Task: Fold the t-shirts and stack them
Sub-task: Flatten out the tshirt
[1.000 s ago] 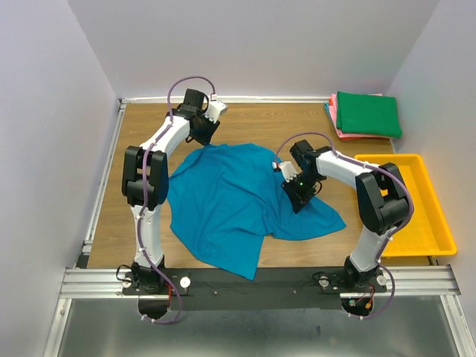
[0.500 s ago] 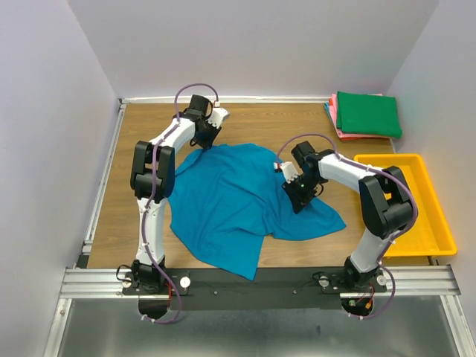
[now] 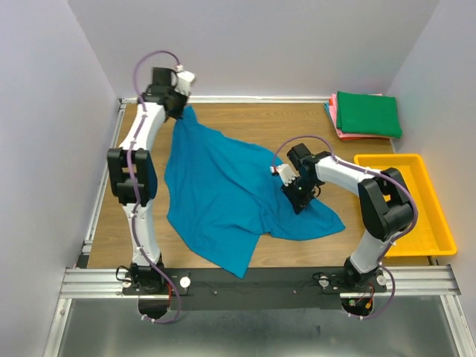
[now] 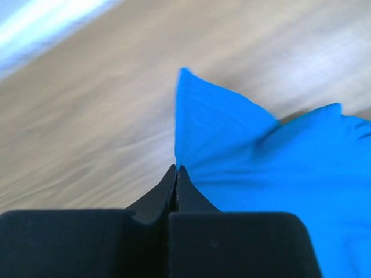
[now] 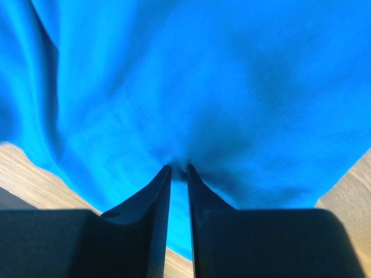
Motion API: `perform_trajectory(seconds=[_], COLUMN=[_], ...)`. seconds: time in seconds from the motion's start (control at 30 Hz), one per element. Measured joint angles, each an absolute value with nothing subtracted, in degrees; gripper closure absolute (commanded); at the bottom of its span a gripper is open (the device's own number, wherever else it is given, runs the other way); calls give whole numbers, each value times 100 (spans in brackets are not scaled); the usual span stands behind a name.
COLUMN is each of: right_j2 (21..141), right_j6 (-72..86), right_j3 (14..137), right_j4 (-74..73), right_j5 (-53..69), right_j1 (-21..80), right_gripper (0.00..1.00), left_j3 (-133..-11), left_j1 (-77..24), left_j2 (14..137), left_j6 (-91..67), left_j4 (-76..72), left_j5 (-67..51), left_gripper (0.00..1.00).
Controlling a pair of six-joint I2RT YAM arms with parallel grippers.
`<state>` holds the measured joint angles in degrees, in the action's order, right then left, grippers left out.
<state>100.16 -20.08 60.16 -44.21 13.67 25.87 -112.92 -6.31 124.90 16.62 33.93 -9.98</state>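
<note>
A teal-blue t-shirt (image 3: 223, 193) lies spread and rumpled on the wooden table. My left gripper (image 3: 178, 110) is shut on its far left corner and holds it up near the back left of the table; the left wrist view shows the cloth (image 4: 261, 156) pinched at the closed tips (image 4: 177, 168). My right gripper (image 3: 292, 195) is shut on a fold of the same shirt (image 5: 191, 87) at its right side, the tips (image 5: 178, 168) pressed into the cloth. A folded dark green t-shirt (image 3: 368, 114) lies on folded pink ones (image 3: 343, 134) at the back right.
A yellow plastic tray (image 3: 439, 216) stands at the right edge of the table. White walls close in the back and both sides. A metal rail (image 3: 260, 281) runs along the near edge by the arm bases.
My left gripper has moved left and toward the back corner, pulling the shirt's corner with it and stretching the cloth out. My right gripper has stayed nearly in place on the shirt.
</note>
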Motion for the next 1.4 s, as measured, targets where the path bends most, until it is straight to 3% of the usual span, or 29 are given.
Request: perform_trajectory(seconds=[0.17, 0.4, 0.67, 0.87, 1.0, 1.13, 1.4], right_j2=[10132, 10254, 10757, 11174, 11758, 12495, 13301], right_j6=[-2112, -2276, -2969, -2829, -2198, -1656, -1114], right_j3=[6132, 6276, 6825, 9137, 10156, 10711, 10871], right_j4=[-4584, -5081, -6351, -6687, -6156, -5833, -5653], right_j5=[1219, 1577, 3072, 3841, 3642, 3481, 3489], right_j1=[2744, 3203, 4163, 2692, 1852, 1848, 2032], right_gripper=[76, 76, 63, 57, 43, 34, 33], left_j3=[-11218, -9231, -8278, -8287, -8302, -8302, -8311], left_j1=[16, 259, 644, 639, 637, 637, 637], left_j2=[11721, 10881, 11000, 11000, 11006, 11010, 11050], left_j6=[1712, 1970, 2294, 2416, 2425, 2427, 2445], left_j4=[3468, 3262, 3288, 3262, 3264, 3267, 3269], left_j5=[-1066, -1087, -958, -965, -974, -978, -985], left_gripper=[100, 100, 100, 100, 100, 100, 100])
